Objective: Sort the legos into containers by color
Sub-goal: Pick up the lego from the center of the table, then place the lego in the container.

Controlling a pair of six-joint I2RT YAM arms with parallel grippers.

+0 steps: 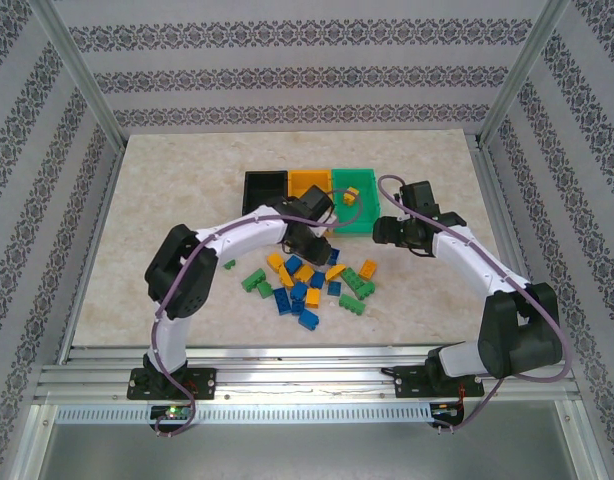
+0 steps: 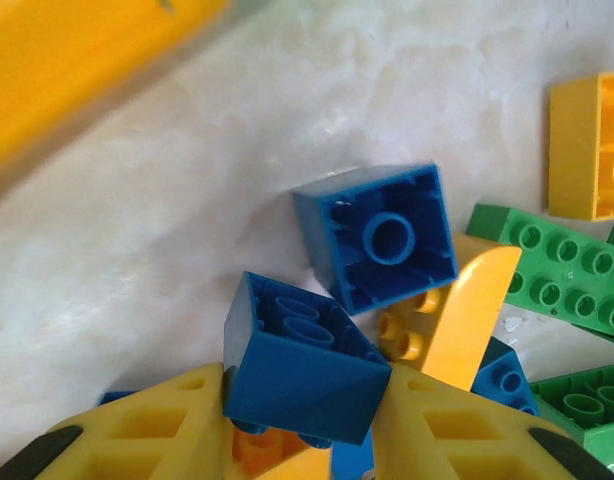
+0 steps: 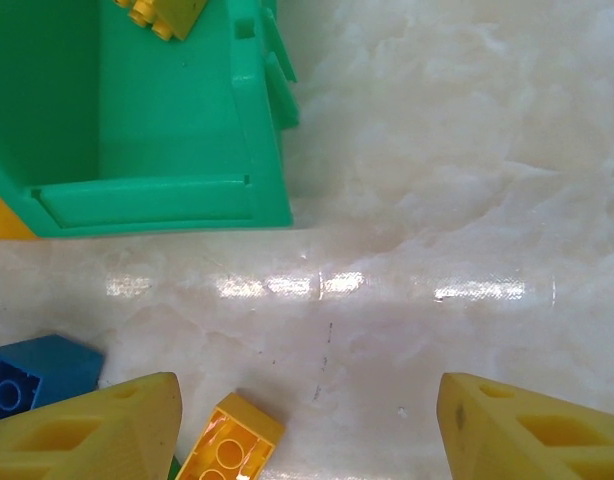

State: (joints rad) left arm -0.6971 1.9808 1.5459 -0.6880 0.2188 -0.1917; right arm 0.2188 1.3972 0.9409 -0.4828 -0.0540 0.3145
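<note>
Most legos point(image 1: 312, 285) lie piled on the counter point(image 1: 167, 200) before the bins. Left hand point(image 2: 302, 378) pinches a blue brick point(image 2: 297, 355) at the pile; next: lift clear, carry to the black bin point(image 1: 264, 186), probably. Right hand point(image 3: 307, 390) gapes empty beside the green bin point(image 3: 167, 190). Left wrist view gives finger contact; overhead gives bin order: orange bin point(image 1: 309, 182) between black and green.

3 bins point(image 1: 362, 207), 2 arms point(image 1: 237, 235), about 20 bricks point(image 1: 309, 318).
</note>
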